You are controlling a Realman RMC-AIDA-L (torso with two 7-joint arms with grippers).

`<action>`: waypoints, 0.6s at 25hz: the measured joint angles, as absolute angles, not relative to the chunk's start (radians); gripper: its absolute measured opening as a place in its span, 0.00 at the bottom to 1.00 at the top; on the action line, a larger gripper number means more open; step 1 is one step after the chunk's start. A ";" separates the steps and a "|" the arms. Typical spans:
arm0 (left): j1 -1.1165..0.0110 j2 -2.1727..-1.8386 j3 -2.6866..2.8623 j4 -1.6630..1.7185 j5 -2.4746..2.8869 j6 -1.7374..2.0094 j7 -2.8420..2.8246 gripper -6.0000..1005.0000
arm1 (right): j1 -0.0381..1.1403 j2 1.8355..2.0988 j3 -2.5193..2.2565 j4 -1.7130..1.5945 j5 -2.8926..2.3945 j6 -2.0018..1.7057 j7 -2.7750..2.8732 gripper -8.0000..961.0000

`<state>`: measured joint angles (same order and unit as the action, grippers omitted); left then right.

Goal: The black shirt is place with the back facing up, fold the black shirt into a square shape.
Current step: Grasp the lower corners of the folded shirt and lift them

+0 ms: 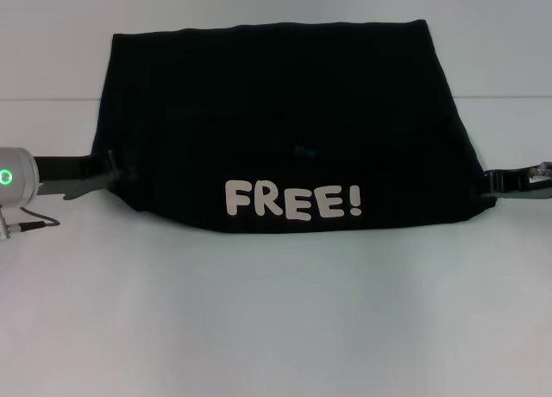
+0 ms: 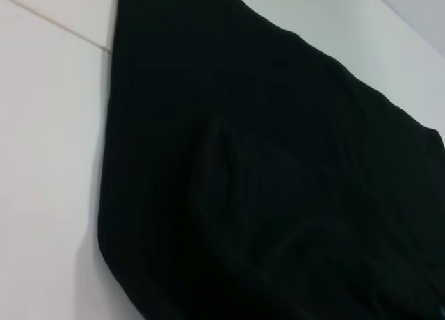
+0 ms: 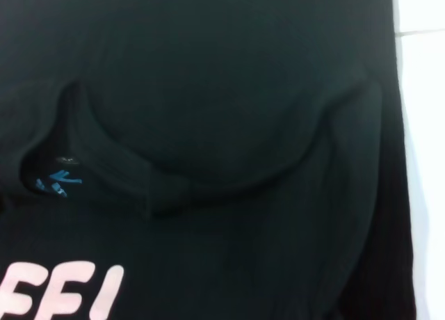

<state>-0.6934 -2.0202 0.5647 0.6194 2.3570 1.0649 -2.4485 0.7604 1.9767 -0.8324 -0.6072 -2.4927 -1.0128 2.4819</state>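
The black shirt (image 1: 276,112) lies across the white table, and a near flap is turned over so a white "FREE!" print (image 1: 293,200) faces up. My left gripper (image 1: 114,168) is at the flap's left corner and my right gripper (image 1: 493,184) at its right corner, the left one shut on the fabric and the right one still closing. The left wrist view shows only plain black cloth of the shirt (image 2: 264,160). In the right wrist view, the shirt (image 3: 208,69) shows its curved collar (image 3: 174,181), a blue neck label (image 3: 59,181) and part of the print (image 3: 62,299). Neither wrist view shows its own fingers.
The white table (image 1: 276,328) stretches bare from the shirt to the near edge. A seam (image 1: 52,100) runs across the table under the back part of the shirt. A thin cable (image 1: 30,223) hangs under my left wrist.
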 joint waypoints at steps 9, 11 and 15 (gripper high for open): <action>-0.705 -2.005 0.576 0.623 2.374 1.144 -2.446 0.01 | 0.704 1.967 -0.826 -0.687 -2.493 -1.139 2.510 0.06; -0.709 -1.985 0.572 0.634 2.391 1.265 -2.446 0.01 | 0.682 1.965 -0.826 -0.722 -2.494 -1.186 2.526 0.06; -0.710 -1.971 0.566 0.667 2.449 1.448 -2.458 0.01 | 0.625 1.964 -0.825 -0.823 -2.533 -1.344 2.586 0.06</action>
